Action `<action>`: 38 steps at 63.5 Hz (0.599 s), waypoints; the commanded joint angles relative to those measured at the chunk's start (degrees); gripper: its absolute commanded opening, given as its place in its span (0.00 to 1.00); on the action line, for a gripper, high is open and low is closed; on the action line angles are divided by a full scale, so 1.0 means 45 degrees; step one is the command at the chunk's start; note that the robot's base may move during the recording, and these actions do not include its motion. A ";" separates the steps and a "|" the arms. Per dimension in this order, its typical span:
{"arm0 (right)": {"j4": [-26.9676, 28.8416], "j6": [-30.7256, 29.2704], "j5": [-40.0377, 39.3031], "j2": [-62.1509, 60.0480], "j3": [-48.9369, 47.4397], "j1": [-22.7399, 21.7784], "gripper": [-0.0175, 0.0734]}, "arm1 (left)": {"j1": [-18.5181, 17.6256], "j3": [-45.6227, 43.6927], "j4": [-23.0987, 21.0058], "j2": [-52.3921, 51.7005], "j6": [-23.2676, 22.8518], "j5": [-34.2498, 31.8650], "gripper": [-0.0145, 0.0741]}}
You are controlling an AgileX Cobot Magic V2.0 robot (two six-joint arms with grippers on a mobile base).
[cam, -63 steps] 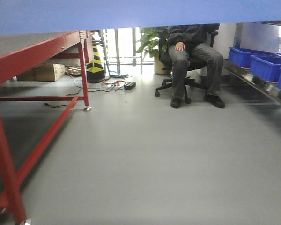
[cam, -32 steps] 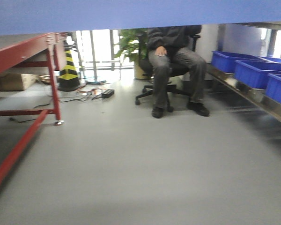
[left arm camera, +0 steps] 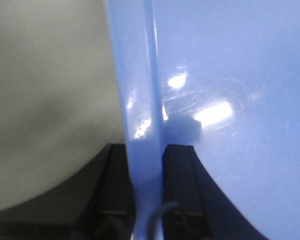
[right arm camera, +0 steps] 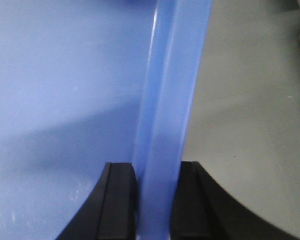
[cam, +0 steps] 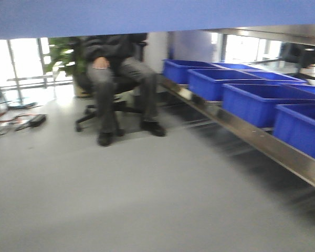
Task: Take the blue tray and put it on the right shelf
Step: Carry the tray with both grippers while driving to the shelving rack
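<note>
At the far left, note the left jaws pinching the rolled rim of the blue tray (left arm camera: 142, 100), one black pad on each face, with bare floor (left arm camera: 45, 75) beyond; gripped by the edge, presumably to leave the underside free for setting down. In the front view, read the same blue tray (cam: 147, 16) as the light band across the whole top edge: carried off any surface, high and close to the camera, not yet on the right shelf. Below it, from the left, observe loose cables (cam: 16, 125) on the floor, then a seated person (cam: 115, 68) on an office chair (cam: 89, 113), well apart from the tray. Further right, find the right shelf (cam: 262, 142), recognised by its reflective steel front lip and loaded with a row of dark-blue bins (cam: 257, 105) standing side by side; treat this level as occupied. Note a second steel edge (cam: 273, 32) just under the tray at upper right; possibly a higher level, though cannot tell for certain. At the far right, note the right jaws pinching the opposite rim of the blue tray (right arm camera: 165, 100) likewise, a two-sided hold judged necessary to stop so wide and shallow a piece from tipping. Judged step: transport toward the shelf; allow clearance over the bins before lowering.
</note>
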 commanded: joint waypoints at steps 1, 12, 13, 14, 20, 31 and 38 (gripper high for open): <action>0.0139 -0.0281 -0.0691 -0.0292 -0.0425 0.0068 0.25 | -0.0169 -0.0324 -0.0867 -0.0351 0.0470 0.1088 0.11; 0.0139 -0.0281 -0.0691 -0.0292 -0.0425 0.0068 0.25 | -0.0169 -0.0324 -0.0867 -0.0351 0.0470 0.1088 0.11; 0.0139 -0.0281 -0.0691 -0.0292 -0.0425 0.0068 0.25 | -0.0169 -0.0324 -0.0867 -0.0351 0.0470 0.1088 0.11; 0.0139 -0.0281 -0.0691 -0.0292 -0.0425 0.0068 0.25 | -0.0169 -0.0324 -0.0867 -0.0351 0.0470 0.1088 0.11; 0.0139 -0.0281 -0.0691 -0.0292 -0.0425 0.0068 0.25 | -0.0169 -0.0324 -0.0867 -0.0351 0.0470 0.1088 0.11; 0.0139 -0.0281 -0.0691 -0.0292 -0.0425 0.0068 0.25 | -0.0169 -0.0324 -0.0867 -0.0351 0.0470 0.1088 0.11; 0.0139 -0.0281 -0.0691 -0.0292 -0.0425 0.0068 0.25 | -0.0169 -0.0324 -0.0867 -0.0351 0.0470 0.1088 0.11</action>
